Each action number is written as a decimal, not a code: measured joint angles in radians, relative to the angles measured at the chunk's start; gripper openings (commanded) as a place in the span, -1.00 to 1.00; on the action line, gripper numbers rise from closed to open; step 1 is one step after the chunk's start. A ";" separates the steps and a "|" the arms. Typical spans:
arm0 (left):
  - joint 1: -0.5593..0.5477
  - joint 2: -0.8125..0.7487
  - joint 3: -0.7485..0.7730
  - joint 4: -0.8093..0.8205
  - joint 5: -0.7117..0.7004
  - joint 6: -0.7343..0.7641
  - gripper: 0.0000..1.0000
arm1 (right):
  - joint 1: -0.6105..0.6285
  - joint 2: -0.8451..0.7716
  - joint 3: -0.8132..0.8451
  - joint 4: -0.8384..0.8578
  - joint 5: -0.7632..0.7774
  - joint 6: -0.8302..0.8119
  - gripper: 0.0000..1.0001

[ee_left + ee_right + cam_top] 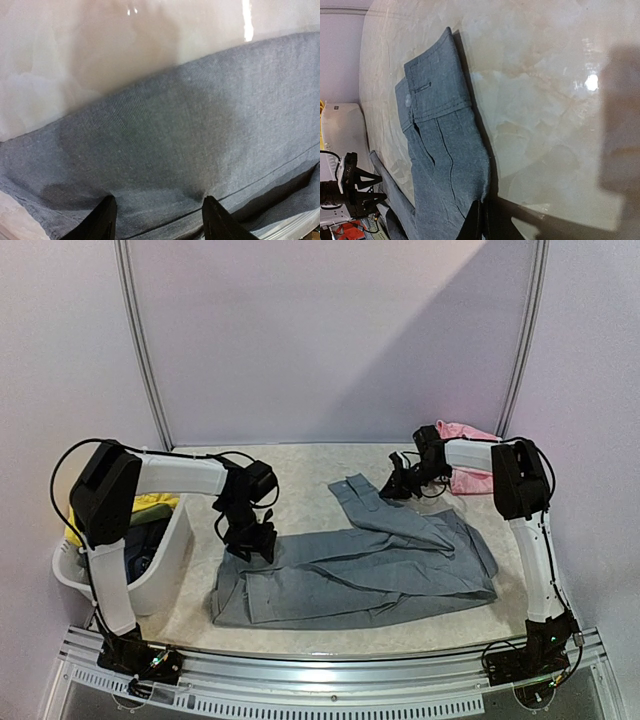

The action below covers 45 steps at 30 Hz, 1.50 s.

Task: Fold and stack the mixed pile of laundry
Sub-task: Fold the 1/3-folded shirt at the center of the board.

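A marbled table (300,462) is seen between pale walls, with a white tub (172,562) set at its left edge; a yellow garment (150,504) and dark items (146,540) are heaped inside the tub, and part of it is covered in the top view by the left arm. A pink piece (468,480) is laid at the far right of the table, partly hidden by the right arm, which is stretched across in front of it. The grey shirt (370,575) is spread flat across the middle of the table, with one sleeve angled toward the back and its cuff (432,92) laid flat on the bare surface. The left gripper (252,540) is lowered at the shirt's left upper edge; its fingers (102,222) are held apart over the cloth, and nothing is clasped between them. The right gripper (479,220) is placed at the sleeve's edge, well short of the cuff, with its fingers drawn together; whether cloth is pinched between them cannot be told.
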 measured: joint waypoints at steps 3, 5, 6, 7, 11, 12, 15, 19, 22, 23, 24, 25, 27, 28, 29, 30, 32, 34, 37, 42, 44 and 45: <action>0.000 0.000 0.001 0.000 -0.002 0.002 0.17 | 0.000 0.003 0.000 -0.001 -0.011 0.011 -1.00; 0.000 0.000 0.001 0.000 -0.004 0.003 0.17 | 0.000 0.003 0.000 0.000 -0.017 0.018 -1.00; 0.000 0.000 0.001 0.000 -0.005 0.003 0.17 | 0.000 0.003 0.001 0.000 -0.018 0.019 -1.00; 0.000 0.000 0.001 0.000 -0.005 0.003 0.17 | 0.000 0.003 0.002 0.000 -0.019 0.022 -1.00; 0.000 -0.002 0.001 0.003 -0.012 0.007 0.18 | 0.000 0.000 0.002 0.000 -0.028 0.034 -1.00; 0.000 -0.003 0.001 0.004 -0.014 0.009 0.18 | 0.000 -0.003 0.002 -0.001 -0.032 0.038 -1.00; 0.000 -0.005 -0.001 0.010 -0.022 0.011 0.18 | 0.003 -0.039 -0.022 0.008 -0.042 0.048 -1.00; 0.000 -0.018 -0.014 0.021 -0.037 0.016 0.18 | 0.018 -0.151 -0.098 0.026 -0.046 0.055 -1.00; 0.002 -0.040 -0.026 0.026 -0.047 0.018 0.19 | 0.055 -0.258 -0.161 0.050 -0.047 0.056 -1.00; 0.002 -0.050 -0.028 0.027 -0.051 0.018 0.19 | 0.074 -0.291 -0.182 0.062 -0.046 0.057 -1.00; 0.002 -0.061 -0.028 0.027 -0.055 0.018 0.19 | 0.091 -0.316 -0.198 0.071 -0.046 0.060 -1.00; 0.002 -0.074 -0.028 0.027 -0.059 0.018 0.20 | 0.117 -0.346 -0.222 0.089 -0.045 0.063 -1.00; 0.002 -0.105 -0.030 0.028 -0.066 0.018 0.21 | 0.167 -0.388 -0.260 0.115 -0.043 0.072 -1.00; 0.002 -0.125 -0.033 0.028 -0.071 0.018 0.23 | 0.196 -0.404 -0.276 0.125 -0.043 0.077 -1.00; 0.002 -0.143 -0.035 0.027 -0.074 0.018 0.25 | 0.218 -0.413 -0.285 0.134 -0.042 0.079 -1.00; 0.002 -0.165 -0.037 0.027 -0.078 0.018 0.25 | 0.245 -0.421 -0.296 0.142 -0.040 0.081 -1.00; 0.002 -0.212 -0.044 0.025 -0.091 0.018 0.26 | 0.291 -0.432 -0.317 0.156 -0.035 0.082 -1.00; 0.002 -0.260 -0.054 0.021 -0.101 0.017 0.27 | 0.338 -0.438 -0.338 0.167 -0.032 0.080 -1.00; 0.003 -0.337 -0.082 0.011 -0.110 0.010 0.28 | 0.400 -0.439 -0.369 0.183 -0.029 0.076 -1.00; 0.004 -0.449 -0.162 0.011 -0.119 -0.013 0.29 | 0.480 -0.438 -0.414 0.166 -0.008 0.033 -0.96; 0.004 -0.480 -0.201 0.022 -0.115 -0.024 0.29 | 0.507 -0.437 -0.420 0.142 0.000 0.000 -0.85; 0.004 -0.494 -0.226 0.031 -0.110 -0.028 0.29 | 0.520 -0.435 -0.423 0.132 0.004 -0.017 -0.78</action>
